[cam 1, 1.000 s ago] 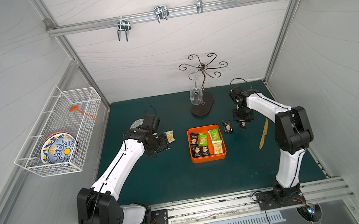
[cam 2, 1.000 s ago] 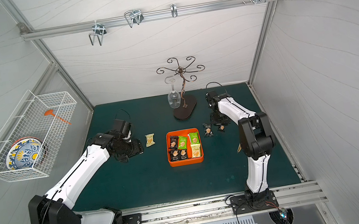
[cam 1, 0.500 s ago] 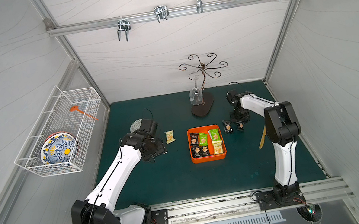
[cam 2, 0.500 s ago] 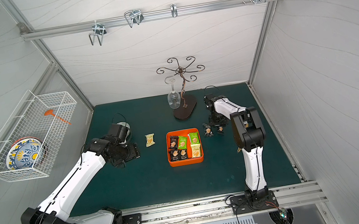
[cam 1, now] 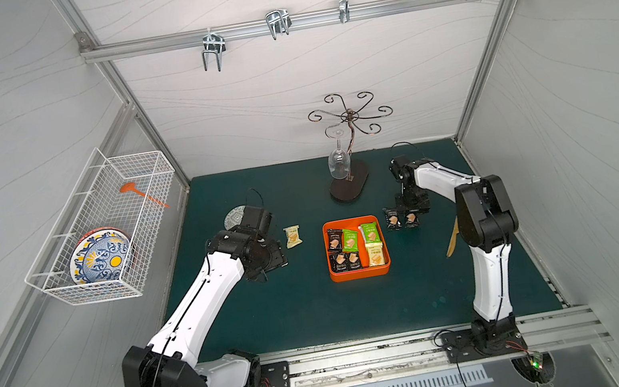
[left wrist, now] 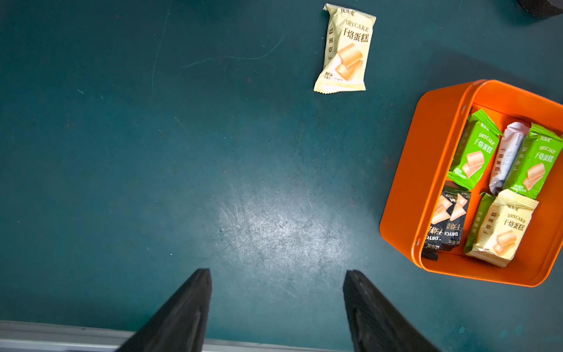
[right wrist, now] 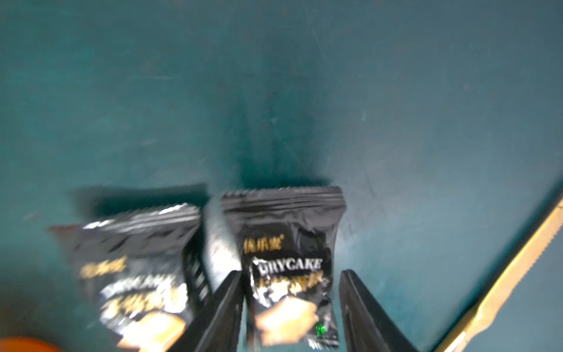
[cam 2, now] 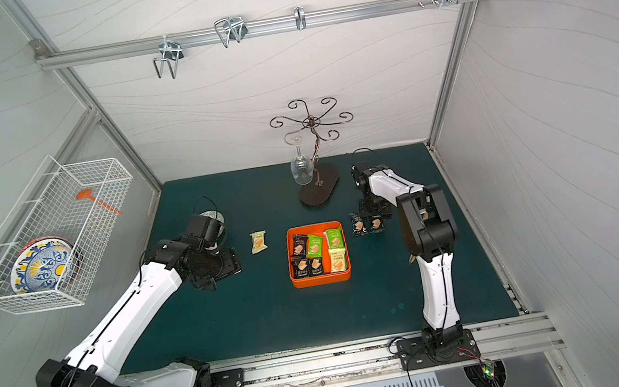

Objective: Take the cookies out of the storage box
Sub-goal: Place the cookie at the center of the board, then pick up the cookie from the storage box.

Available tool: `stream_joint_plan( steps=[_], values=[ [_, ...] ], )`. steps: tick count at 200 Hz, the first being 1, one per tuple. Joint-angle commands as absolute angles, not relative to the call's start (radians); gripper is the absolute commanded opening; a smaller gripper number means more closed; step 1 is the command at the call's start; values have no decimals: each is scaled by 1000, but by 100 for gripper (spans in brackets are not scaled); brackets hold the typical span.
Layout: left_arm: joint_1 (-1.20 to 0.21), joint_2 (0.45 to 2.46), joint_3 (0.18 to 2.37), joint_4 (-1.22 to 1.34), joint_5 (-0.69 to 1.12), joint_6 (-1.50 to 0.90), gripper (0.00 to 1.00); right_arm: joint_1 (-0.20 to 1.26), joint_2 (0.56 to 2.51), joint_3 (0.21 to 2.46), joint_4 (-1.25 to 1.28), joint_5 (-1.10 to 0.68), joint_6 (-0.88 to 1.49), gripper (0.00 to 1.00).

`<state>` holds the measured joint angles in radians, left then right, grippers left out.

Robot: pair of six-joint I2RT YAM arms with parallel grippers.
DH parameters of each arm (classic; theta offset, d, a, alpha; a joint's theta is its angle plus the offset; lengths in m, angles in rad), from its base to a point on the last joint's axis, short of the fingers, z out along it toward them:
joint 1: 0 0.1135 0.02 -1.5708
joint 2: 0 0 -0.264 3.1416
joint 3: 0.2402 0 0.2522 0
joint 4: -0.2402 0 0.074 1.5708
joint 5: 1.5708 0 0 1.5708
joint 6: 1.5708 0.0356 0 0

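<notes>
The orange storage box point(cam 1: 360, 275) point(cam 2: 321, 279) point(left wrist: 405, 189) sits mid-mat with several cookies point(cam 1: 353, 244) in it: black, green, pale yellow and a white one. A pale yellow packet point(cam 1: 292, 236) point(left wrist: 344, 50) lies on the mat left of the box. Two black packets point(cam 1: 392, 218) point(cam 1: 410, 218) lie side by side right of it. My right gripper point(cam 1: 411, 208) point(right wrist: 291, 272) is open and straddles the right-hand black packet point(right wrist: 292, 265), with a gap beside one finger. My left gripper point(cam 1: 273, 257) point(left wrist: 277, 271) is open and empty above bare mat, left of the box.
A glass-hanger stand point(cam 1: 351, 186) with a hanging wine glass point(cam 1: 339, 164) stands behind the box. A wooden knife point(cam 1: 452, 239) point(right wrist: 502, 274) lies by the right arm. A round coaster point(cam 1: 234, 218) lies behind the left wrist. A wire basket point(cam 1: 104, 235) with a plate hangs on the left wall.
My right gripper was shut on the black packet and has now opened, leaving it on the mat beside the other black one. The left arm drew back slightly from the pale yellow packet.
</notes>
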<state>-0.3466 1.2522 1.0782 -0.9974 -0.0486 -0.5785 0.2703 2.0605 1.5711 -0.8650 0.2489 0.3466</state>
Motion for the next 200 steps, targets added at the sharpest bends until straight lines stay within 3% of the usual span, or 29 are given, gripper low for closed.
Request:
stream_joint_plan(
  steps=[1,100,200],
  values=[
    [-341,1268,1110,-984,-46,-565,73,282,1941,1566,-899,221,372,57],
    [-336,1326,1130,-918,-14,-510,73,566,1638,1328,-838,130,538,61],
    [-235,1305,1018,-844,74,-489,76,741,1786,1426,-858,150,580,63]
  ],
)
